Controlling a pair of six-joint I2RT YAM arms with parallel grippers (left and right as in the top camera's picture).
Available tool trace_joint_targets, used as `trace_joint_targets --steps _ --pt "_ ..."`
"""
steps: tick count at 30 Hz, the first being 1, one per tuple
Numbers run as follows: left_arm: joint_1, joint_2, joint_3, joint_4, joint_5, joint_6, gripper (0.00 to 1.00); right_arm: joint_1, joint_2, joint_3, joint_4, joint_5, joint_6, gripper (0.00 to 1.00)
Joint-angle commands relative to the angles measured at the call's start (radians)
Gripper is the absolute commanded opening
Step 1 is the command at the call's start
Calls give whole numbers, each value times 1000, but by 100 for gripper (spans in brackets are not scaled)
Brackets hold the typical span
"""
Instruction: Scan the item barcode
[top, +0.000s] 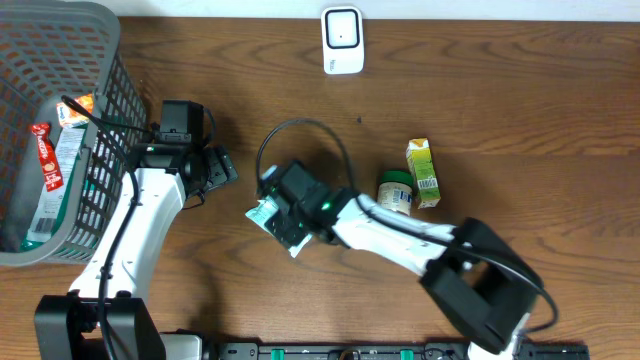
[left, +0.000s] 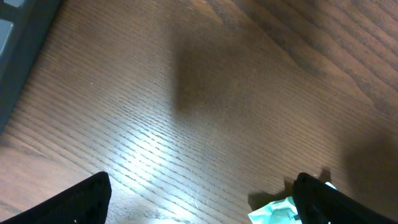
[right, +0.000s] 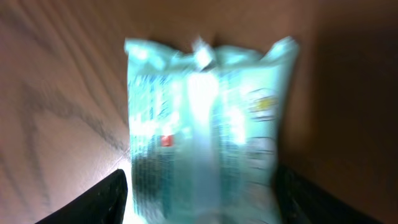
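a grey mesh basket (top: 100, 90) sits at the table's (top: 520, 90) left edge, with snack packets lying inside it. just right of the basket, the left gripper (top: 218, 167) hangs over bare wood. its fingers (left: 81, 199) are spread wide and nothing is between them. in the left wrist view a corner of the pale green packet (left: 277, 211) pokes in at the bottom, beside the right-hand finger.

that packet (top: 264, 212) lies near the middle of the table, toward the front edge, at the tip of the right gripper (top: 282, 225). the right wrist view is blurred. it shows the packet (right: 205, 124) lying lengthwise between the two dark fingers (right: 99, 199), one at each long side near its lower end. the jaws stand apart by about the packet's width, but i cannot tell whether they press on it or only flank it.

a white scanner (top: 342, 40) stands at the back edge. to the right of the packet, a small green-lidded jar (top: 396, 192) rests just beside a green and yellow carton (top: 424, 172).
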Motion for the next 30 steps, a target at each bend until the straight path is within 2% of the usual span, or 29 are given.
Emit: trace_joint_targets --steps 1,3,6,10,30 --pt "5 3 -9 -2 -6 -2 94 29 43 5 11 5 -62 72" --pt "5 3 -9 -2 -6 -2 94 34 50 5 11 15 -62 72" --pt "5 3 -9 -2 -6 -2 94 34 49 5 0 97 -60 66" --pt "5 3 -9 -2 -6 -2 94 18 49 5 -24 216 33 66" --pt "5 3 -9 -2 -6 -2 94 -243 49 5 -130 290 107 67"
